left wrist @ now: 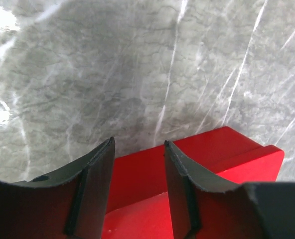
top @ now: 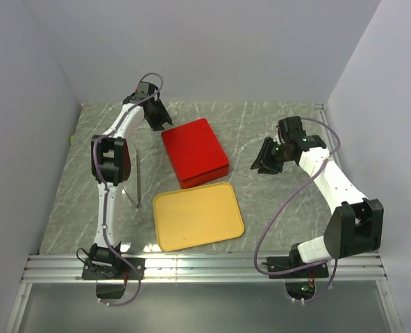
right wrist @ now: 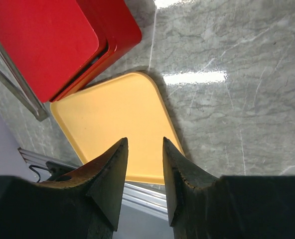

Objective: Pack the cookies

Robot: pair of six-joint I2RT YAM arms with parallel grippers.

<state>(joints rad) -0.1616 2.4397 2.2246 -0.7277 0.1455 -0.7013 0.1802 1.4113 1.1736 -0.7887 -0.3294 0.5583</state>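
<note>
No cookies show in any view. A red box (top: pixel 195 151) with its lid on lies at the table's middle, and a bare yellow tray (top: pixel 197 215) lies just in front of it. My left gripper (top: pixel 157 116) hangs at the box's back left corner. In the left wrist view it (left wrist: pixel 138 142) is open above the red box (left wrist: pixel 227 154), with nothing between its fingers. My right gripper (top: pixel 263 161) hovers to the right of the box. In the right wrist view it (right wrist: pixel 144 140) is open and empty, over the yellow tray (right wrist: pixel 112 114) beside the red box (right wrist: pixel 43 40).
A thin metal frame (top: pixel 137 177) stands left of the box, beside the left arm, and shows as a bar (right wrist: pixel 18 84) in the right wrist view. An aluminium rail (top: pixel 205 267) runs along the near edge. Grey walls close in the marble table (top: pixel 261 125).
</note>
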